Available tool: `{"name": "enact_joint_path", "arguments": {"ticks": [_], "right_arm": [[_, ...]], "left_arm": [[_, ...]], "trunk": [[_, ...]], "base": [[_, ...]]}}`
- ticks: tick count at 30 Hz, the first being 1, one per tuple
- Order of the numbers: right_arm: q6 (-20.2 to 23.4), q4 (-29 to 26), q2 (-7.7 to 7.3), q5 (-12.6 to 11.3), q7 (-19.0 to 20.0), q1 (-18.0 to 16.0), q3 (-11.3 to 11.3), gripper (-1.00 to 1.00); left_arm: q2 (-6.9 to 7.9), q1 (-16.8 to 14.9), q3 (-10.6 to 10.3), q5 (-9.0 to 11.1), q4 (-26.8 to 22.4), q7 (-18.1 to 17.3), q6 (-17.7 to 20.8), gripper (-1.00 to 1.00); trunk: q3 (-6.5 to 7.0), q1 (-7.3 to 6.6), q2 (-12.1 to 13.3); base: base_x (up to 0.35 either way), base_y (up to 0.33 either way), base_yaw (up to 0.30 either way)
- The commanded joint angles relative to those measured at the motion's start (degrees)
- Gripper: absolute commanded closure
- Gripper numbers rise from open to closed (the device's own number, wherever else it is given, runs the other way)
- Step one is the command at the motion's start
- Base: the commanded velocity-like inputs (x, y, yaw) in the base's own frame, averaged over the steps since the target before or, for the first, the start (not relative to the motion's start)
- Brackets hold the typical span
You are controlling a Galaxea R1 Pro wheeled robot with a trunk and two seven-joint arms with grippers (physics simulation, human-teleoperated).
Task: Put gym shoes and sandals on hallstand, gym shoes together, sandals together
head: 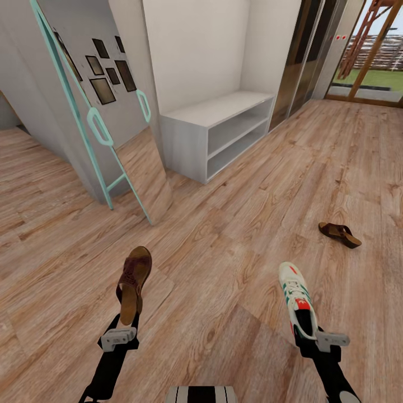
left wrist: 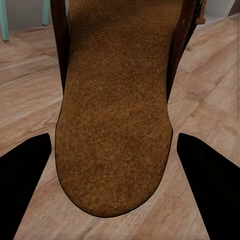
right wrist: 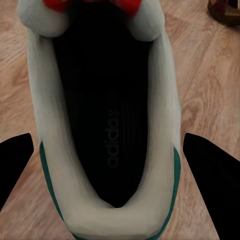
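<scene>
The left tool (head: pixel 124 330) is clamped on the heel end of 1 sandal (head: pixel 133 282), which juts forward above the corridor floor (head: pixel 224 240); in the left wrist view its tan footbed (left wrist: pixel 115 115) sits between the 2 dark fingers (left wrist: pixel 22 172). The right tool (head: pixel 313 336) grips the heel of 1 gym shoe (head: pixel 295 296), toe pointing ahead, and the right wrist view looks down into its dark insole (right wrist: pixel 107 115). A second sandal (head: pixel 340 234) lies on the floor well to the right, apart from everything else. The other gym shoe is not something I can place. The hallstand (head: pixel 218 131) stands ahead against the wall, well apart from both arms, its flat top and 2 open shelves bare.

Risks from here, as I judge them: each shoe is held only at its heel, so the long overhang could lever it loose during the drive. A tall mirror (head: pixel 112 123) in a teal frame leans just left of the rack, and the left arm's load could clip it on approach. Set too close to the top's edge, either shoe could tip back onto the floor
</scene>
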Motion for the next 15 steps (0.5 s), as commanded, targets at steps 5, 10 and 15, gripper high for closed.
{"name": "enact_joint_path", "arguments": {"ticks": [5, 10, 15], "right_arm": [[-0.33, 0.11, 0.19, -0.02, -0.11, 0.32, -0.06, 1.0], [-0.49, 0.18, 0.25, -0.04, -0.27, 0.48, -0.07, 1.0], [-0.59, 0.24, 0.32, -0.03, -0.31, 0.6, -0.03, 1.0]], "left_arm": [[0.0, 0.0, -0.02, -0.07, 0.0, -0.05, 0.0, 1.0], [-0.02, 0.01, -0.05, -0.09, 0.0, -0.06, 0.0, 1.0], [-0.1, 0.01, -0.07, -0.1, 0.0, -0.06, 0.0, 1.0]], "trunk": [[0.04, 0.0, 0.0], [0.21, 0.0, 0.0], [0.44, 0.0, 0.0]], "base": [[0.0, 0.0, 0.038], [0.0, 0.0, 0.159], [0.0, 0.0, 0.213]]}}
